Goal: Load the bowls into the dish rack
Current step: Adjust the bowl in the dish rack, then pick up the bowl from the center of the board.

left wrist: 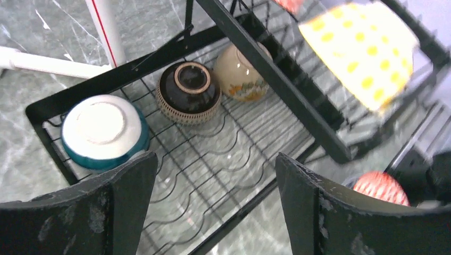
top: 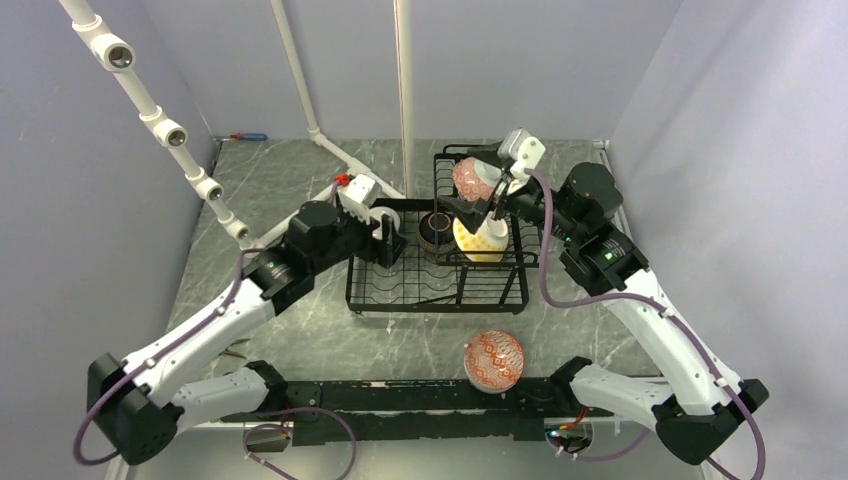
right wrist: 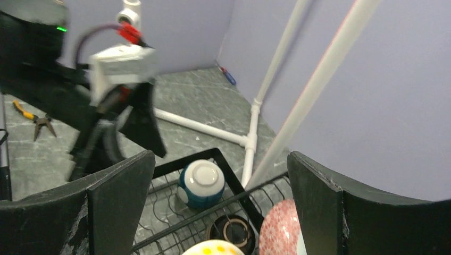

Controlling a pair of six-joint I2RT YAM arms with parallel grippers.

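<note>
Teal bowl [left wrist: 105, 130] sits upturned beyond the wide-spread, empty left tool [left wrist: 215, 158], seemingly apart

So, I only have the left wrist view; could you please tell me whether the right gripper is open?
Observer: Yes, the right gripper is open, above the raised basket.
Operator: Thank you. Is anything beside the yellow-dotted bowl up there?
Observer: A pink-patterned bowl lies beside it, on the far side.
Operator: And how many bowls are on the table?
Observer: The top view shows one, an orange-patterned bowl close to the near edge.
</note>
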